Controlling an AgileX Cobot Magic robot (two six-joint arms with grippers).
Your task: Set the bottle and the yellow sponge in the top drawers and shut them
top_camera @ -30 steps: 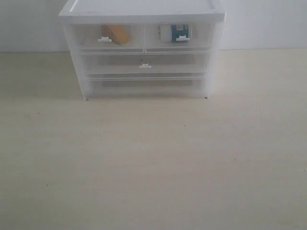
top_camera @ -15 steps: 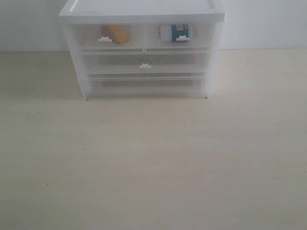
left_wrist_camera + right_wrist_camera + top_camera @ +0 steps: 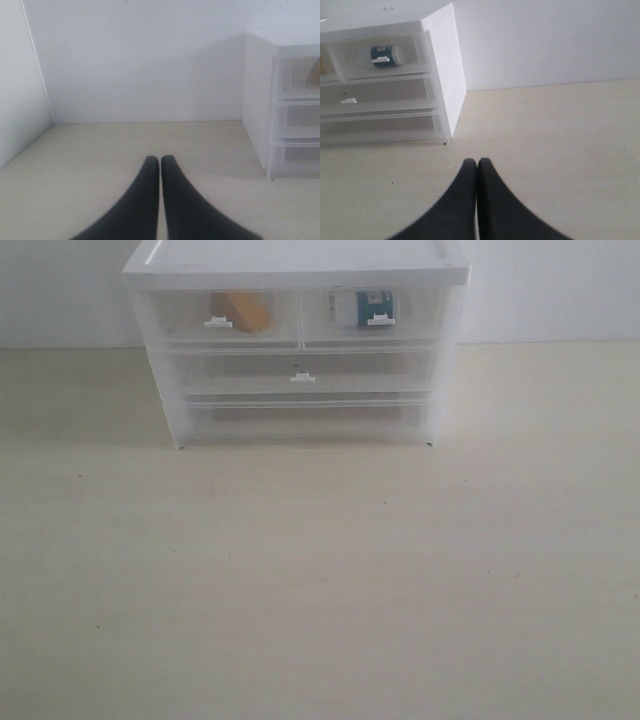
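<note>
The white-framed chest (image 3: 296,265) stands at the back of the table. Its two small top drawers are pushed in. The yellow sponge (image 3: 243,310) lies inside the top left drawer (image 3: 190,325). The bottle (image 3: 365,307) lies on its side inside the top right drawer (image 3: 418,320), and shows through the clear front in the right wrist view (image 3: 384,54). Neither arm appears in the exterior view. My left gripper (image 3: 160,161) is shut with nothing in it, over bare table left of the chest. My right gripper (image 3: 477,163) is shut and empty, over the table right of the chest's front corner.
Two full-width clear drawers sit shut below the top pair; the middle drawer's white handle (image 3: 302,377) is visible. A white wall (image 3: 140,60) runs behind the chest and along the left side. The table (image 3: 320,580) is pale wood.
</note>
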